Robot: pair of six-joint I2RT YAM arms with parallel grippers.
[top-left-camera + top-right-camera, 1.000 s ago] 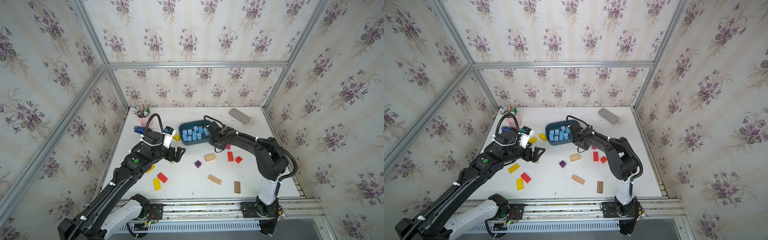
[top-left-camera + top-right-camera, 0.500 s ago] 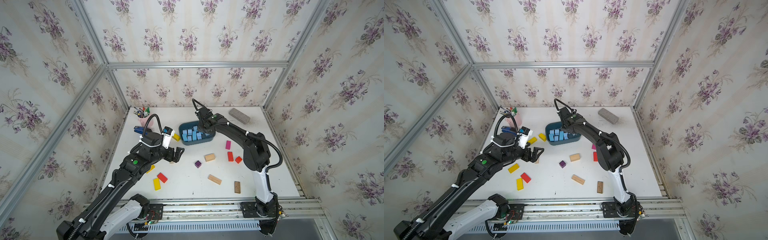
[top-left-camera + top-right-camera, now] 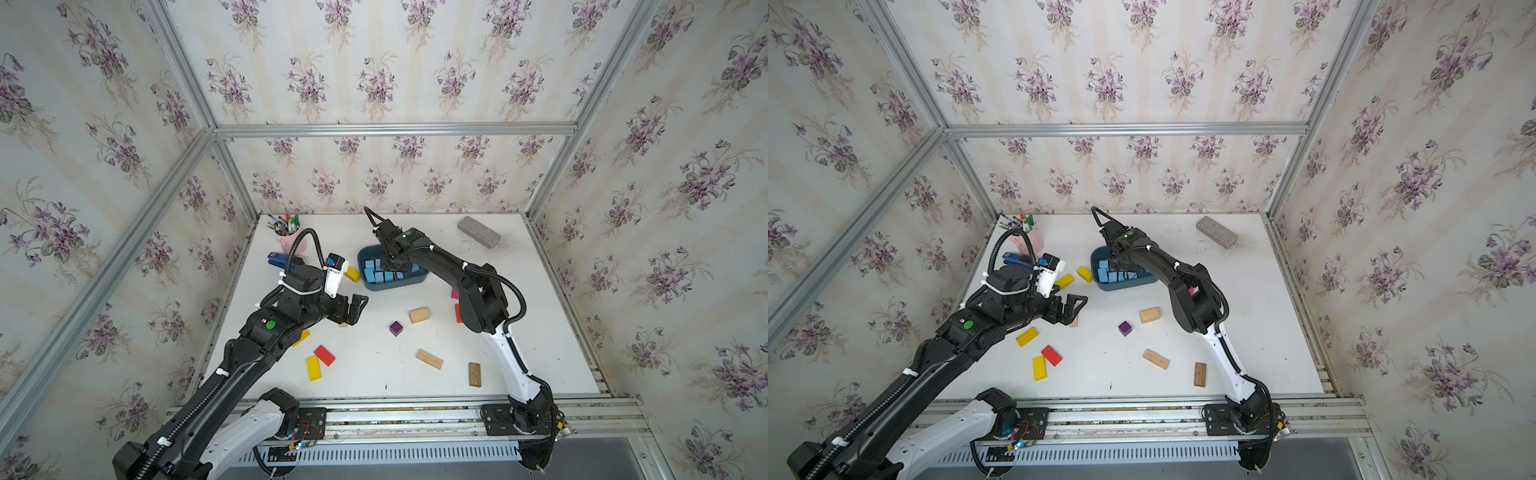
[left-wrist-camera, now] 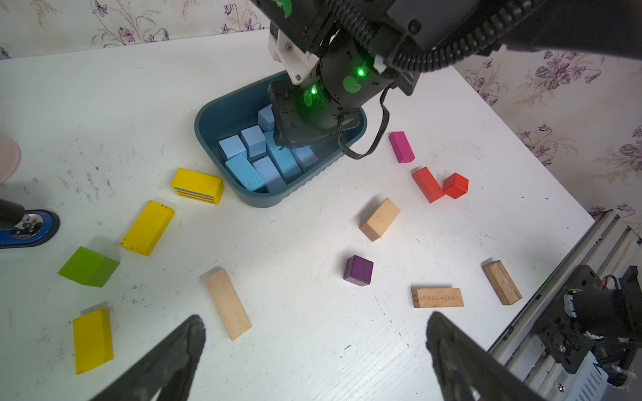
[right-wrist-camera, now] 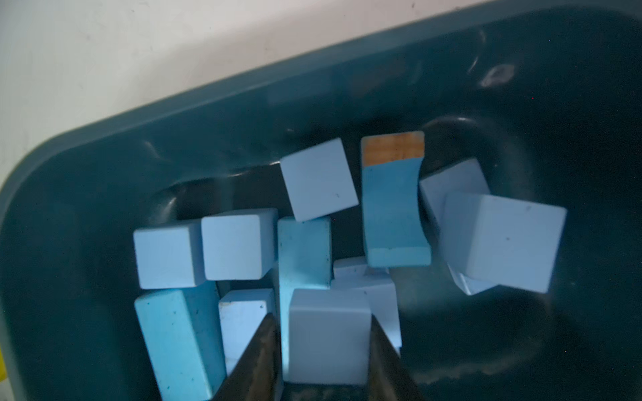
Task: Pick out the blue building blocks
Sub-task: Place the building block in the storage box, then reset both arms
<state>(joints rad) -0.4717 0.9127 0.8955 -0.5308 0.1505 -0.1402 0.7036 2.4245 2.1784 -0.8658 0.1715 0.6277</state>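
Light-blue, matte, cube and brick shaped, the blue building blocks (image 5: 239, 243) lie in the teal tray (image 3: 390, 286) at mid-frame. Right gripper (image 5: 322, 316) has one between its jaws; clamped or released, I cannot tell. Left gripper (image 4: 314, 316) gapes wide, empty.

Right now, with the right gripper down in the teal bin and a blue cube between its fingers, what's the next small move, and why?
Probably open the right gripper fully and lift it straight up. The light-blue cube between its fingers already sits low inside the teal bin, among the other blue blocks, so it likely only needs releasing.
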